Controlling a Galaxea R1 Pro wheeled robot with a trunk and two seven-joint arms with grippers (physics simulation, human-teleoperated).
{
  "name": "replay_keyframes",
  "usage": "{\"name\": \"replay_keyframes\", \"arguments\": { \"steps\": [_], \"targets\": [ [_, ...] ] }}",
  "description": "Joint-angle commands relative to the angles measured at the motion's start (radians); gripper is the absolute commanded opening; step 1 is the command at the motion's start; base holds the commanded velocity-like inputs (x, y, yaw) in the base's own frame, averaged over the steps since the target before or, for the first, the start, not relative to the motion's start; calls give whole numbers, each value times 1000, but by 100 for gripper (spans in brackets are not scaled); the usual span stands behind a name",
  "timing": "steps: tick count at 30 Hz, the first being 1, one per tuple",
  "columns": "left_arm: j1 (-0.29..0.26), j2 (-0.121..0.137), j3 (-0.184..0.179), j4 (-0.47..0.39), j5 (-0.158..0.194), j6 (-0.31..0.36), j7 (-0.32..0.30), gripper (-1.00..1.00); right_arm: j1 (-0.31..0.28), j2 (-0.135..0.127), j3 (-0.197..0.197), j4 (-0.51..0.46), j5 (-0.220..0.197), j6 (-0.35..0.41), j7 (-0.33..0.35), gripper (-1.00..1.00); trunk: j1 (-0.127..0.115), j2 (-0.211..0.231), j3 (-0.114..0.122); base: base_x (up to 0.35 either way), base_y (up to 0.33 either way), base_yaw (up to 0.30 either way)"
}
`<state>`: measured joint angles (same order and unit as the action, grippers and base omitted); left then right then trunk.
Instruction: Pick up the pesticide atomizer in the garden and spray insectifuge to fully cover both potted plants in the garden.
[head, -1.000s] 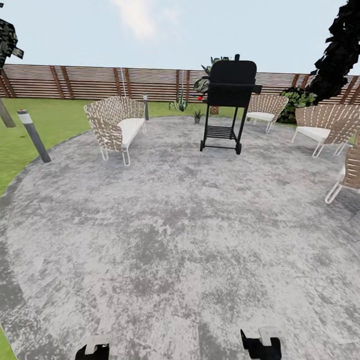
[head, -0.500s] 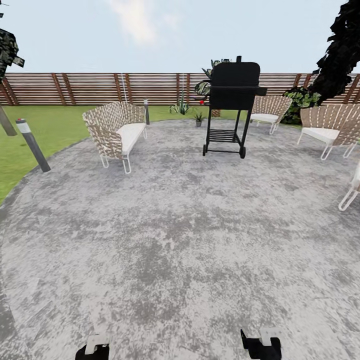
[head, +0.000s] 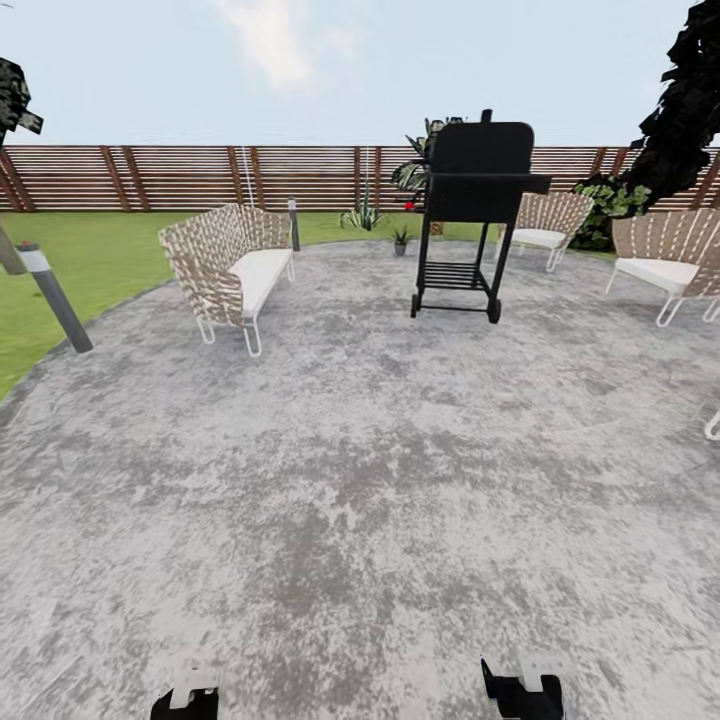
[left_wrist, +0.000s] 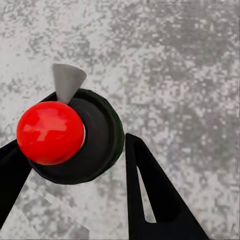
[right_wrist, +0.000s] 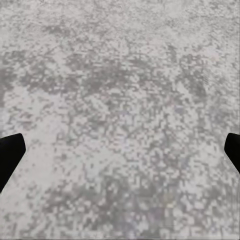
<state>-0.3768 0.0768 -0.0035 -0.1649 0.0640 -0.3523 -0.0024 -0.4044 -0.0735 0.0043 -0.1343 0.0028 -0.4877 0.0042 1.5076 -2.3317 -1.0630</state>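
Head view is looking out over the round grey patio (head: 360, 480), with both arms' ends just peeking in at the bottom edge: the left gripper (head: 186, 700) and the right gripper (head: 522, 692). Ahead, a black grill (head: 470, 210) is standing on the paving, a woven chair (head: 228, 268) sitting off to its left and more chairs (head: 660, 255) to the right. One small potted plant (head: 400, 240) is sitting at the far rim of the patio, just left of the grill, before the slat fence (head: 200, 178); lawn (head: 90, 260) is spreading out on the left.

In the left wrist view the dark fingers (left_wrist: 155, 195) are gripping the pesticide atomizer (left_wrist: 75, 135) — seen end-on, a dark round body with a red ball and a pale cone-shaped nozzle on top.

In the right wrist view the fingertips (right_wrist: 10, 155) are showing only at the two side edges — spread wide apart, nothing between them but paving.
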Motion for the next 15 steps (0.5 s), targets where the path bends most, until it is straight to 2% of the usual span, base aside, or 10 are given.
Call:
{"name": "replay_keyframes", "arguments": {
  "steps": [1,15],
  "targets": [
    [-1,0,-1,1,7,-3,-1,-100,-1,0,0,1,0,-3,0,100,0,0,-1,335,72,0],
    [-1,0,-1,1,7,-4,-1,-100,-1,0,0,1,0,-3,0,100,0,0,-1,335,22,0]
  ]
}}
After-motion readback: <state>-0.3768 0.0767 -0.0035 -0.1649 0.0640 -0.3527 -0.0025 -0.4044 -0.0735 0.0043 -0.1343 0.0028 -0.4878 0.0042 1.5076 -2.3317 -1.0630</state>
